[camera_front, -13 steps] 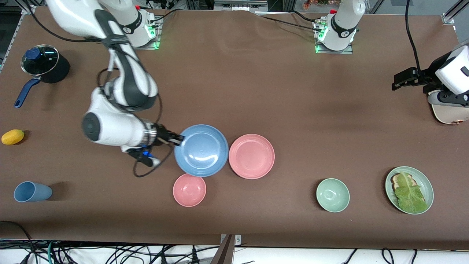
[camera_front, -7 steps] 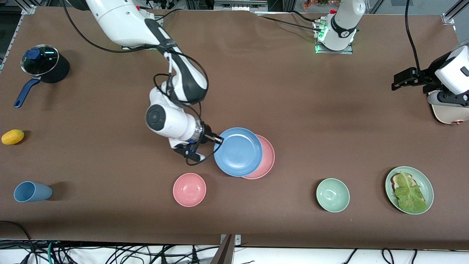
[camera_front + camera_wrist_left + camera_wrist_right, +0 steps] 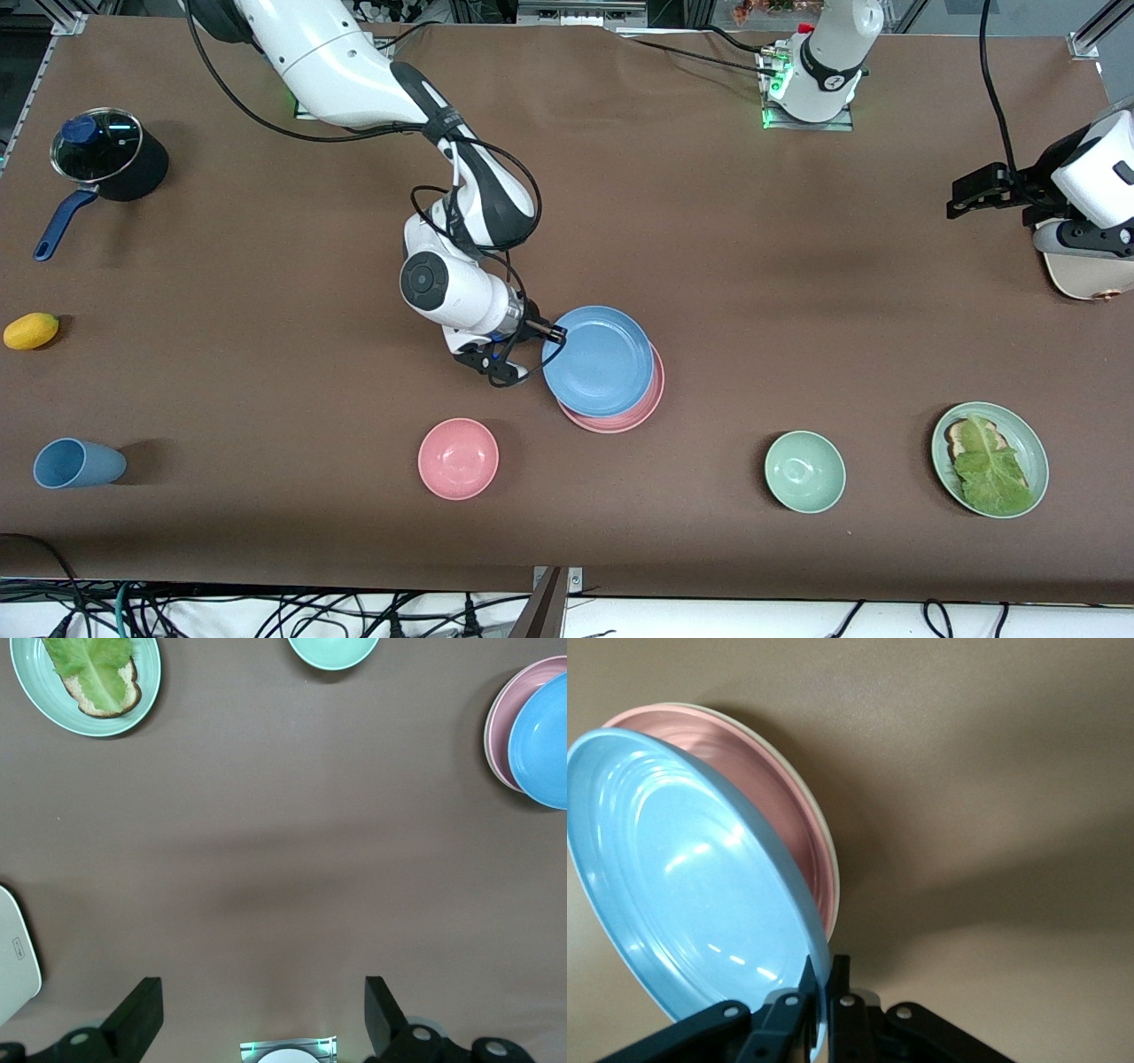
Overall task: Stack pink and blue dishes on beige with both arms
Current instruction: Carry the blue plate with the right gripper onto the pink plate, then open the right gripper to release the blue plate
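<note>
Front view is showing the right gripper pinching the flat round glossy blue plate's rim over the flat round pink plate. Right wrist view is revealing a pale beige rim beneath; the left gripper is waiting open over the table's left-arm end.

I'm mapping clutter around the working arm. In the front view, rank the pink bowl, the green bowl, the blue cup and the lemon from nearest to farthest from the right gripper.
The right gripper grips the blue plate.
1. Pink bowl, nearer the front camera.
2. Green bowl, toward the left arm's end.
3. Blue cup and lemon, at the right arm's end: too close to call.
</note>
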You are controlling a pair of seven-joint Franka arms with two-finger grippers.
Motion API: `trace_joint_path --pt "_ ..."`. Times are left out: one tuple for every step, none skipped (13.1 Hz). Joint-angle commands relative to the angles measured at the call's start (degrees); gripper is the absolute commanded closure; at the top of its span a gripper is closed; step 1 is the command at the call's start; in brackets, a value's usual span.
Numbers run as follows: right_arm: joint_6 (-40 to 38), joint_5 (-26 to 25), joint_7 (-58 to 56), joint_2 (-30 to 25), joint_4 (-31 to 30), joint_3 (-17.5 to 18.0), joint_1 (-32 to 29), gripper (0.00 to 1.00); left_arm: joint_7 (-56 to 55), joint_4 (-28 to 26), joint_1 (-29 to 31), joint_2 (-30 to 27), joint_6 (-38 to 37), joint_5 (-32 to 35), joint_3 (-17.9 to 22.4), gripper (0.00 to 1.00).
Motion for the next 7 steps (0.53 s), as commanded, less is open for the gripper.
trace_joint_path --pt "1.5 0.1 0.3 1.5 2.2 -0.3 0.6 1.00 -0.3 -0.1 -0.1 -0.1 0.5 -0.6 0.1 0.00" --pt "1.4 0.0 0.4 1.5 2.2 -0.4 0.6 0.54 -0.3 -0.1 -0.1 -0.1 0.5 -0.6 0.1 0.00" --pt "1.5 -1.4 0.2 1.3 2.2 -0.6 0.9 0.02 -0.3 -0.1 -0.1 0.0 0.5 -0.6 0.1 0.00" --pt "1.5 -5.7 0.2 1.0 2.2 -0.7 1.2 0.00 -0.3 -0.1 -0.1 0.0 0.5 -0.6 0.1 0.00" --pt "1.3 -8.9 0.2 0.7 2.2 -0.7 1.2 0.00 -0.3 -0.1 -0.1 0.0 0.5 -0.6 0.1 0.00" --pt "1.2 -10.0 0.2 0.3 2.2 -0.7 1.1 0.00 -0.3 -0.1 -0.1 0.0 0.5 -0.6 0.1 0.00" --pt "1.0 -10.2 0.2 -0.6 2.2 -0.8 0.9 0.00 -0.3 -0.1 -0.1 0.0 0.6 -0.6 0.1 0.00"
